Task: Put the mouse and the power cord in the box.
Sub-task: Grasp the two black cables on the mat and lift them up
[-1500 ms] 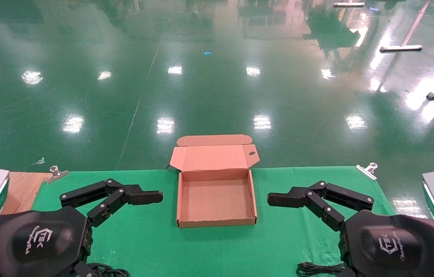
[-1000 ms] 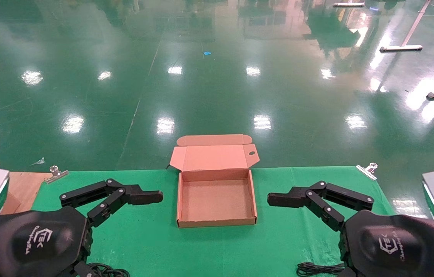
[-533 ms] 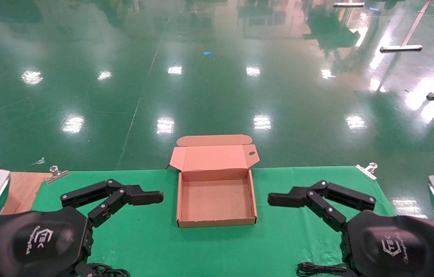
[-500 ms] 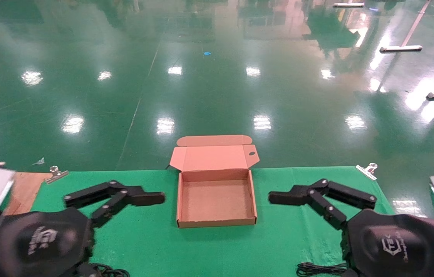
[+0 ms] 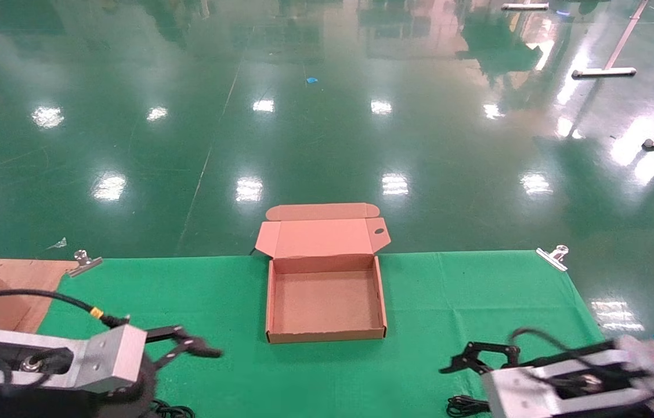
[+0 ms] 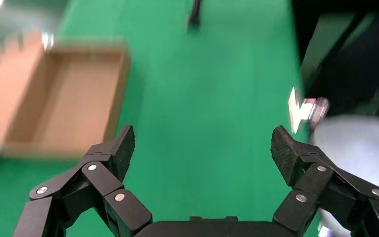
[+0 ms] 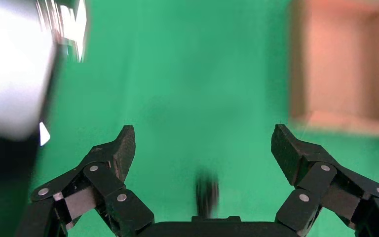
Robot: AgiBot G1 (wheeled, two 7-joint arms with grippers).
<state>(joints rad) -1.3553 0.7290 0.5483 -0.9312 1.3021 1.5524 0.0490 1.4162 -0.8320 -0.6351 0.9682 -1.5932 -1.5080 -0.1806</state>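
Green cloth [image 5: 327,377] | box [image 5: 327,334] lid up | wrist views: both fingers spread

Left gripper [image 6: 202,148], jaws spread wide, near the box [image 6: 64,98].

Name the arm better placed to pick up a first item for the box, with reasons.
Right, probably. The right gripper is open just above the black cable bundle at the table's near edge. The left gripper, also open, sits farther from the cable near it. The box is empty.
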